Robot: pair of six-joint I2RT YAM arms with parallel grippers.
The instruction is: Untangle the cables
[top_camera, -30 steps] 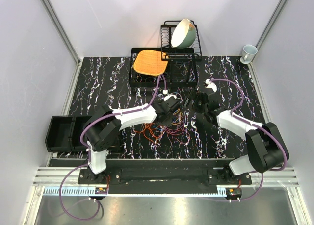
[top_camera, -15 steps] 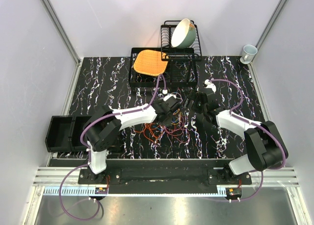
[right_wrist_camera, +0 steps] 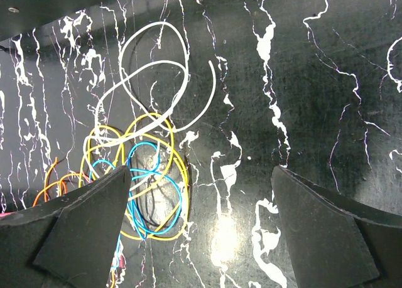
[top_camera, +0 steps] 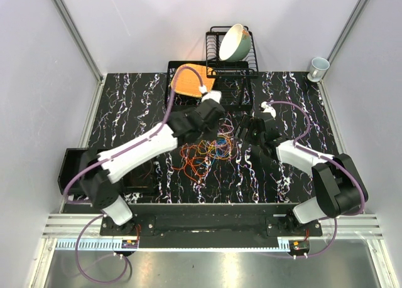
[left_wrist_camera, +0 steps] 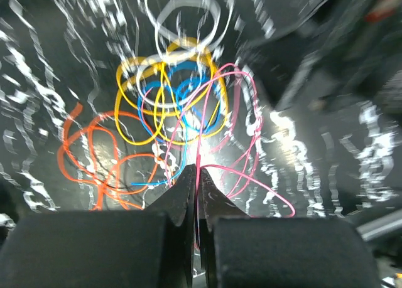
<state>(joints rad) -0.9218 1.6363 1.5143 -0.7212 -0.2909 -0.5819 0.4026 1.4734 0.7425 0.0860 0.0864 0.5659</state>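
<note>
Loose tangle of thin wire cables (top_camera: 207, 151), mid-table on the black white-veined tabletop (top_camera: 125, 106). Orange-red loops (left_wrist_camera: 94, 150) sit on the pile's left side. Yellow loops (left_wrist_camera: 151, 93) and blue loops (left_wrist_camera: 188, 103) overlap in the centre, with pink loops (left_wrist_camera: 245, 131) crossing them. White loops (right_wrist_camera: 157, 62) cross over the yellow. One pink strand runs straight into the closed tips of the left gripper (left_wrist_camera: 196, 178).

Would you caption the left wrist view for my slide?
Left hand pinching a pink cable, colourful cables tangled beyond.
</note>
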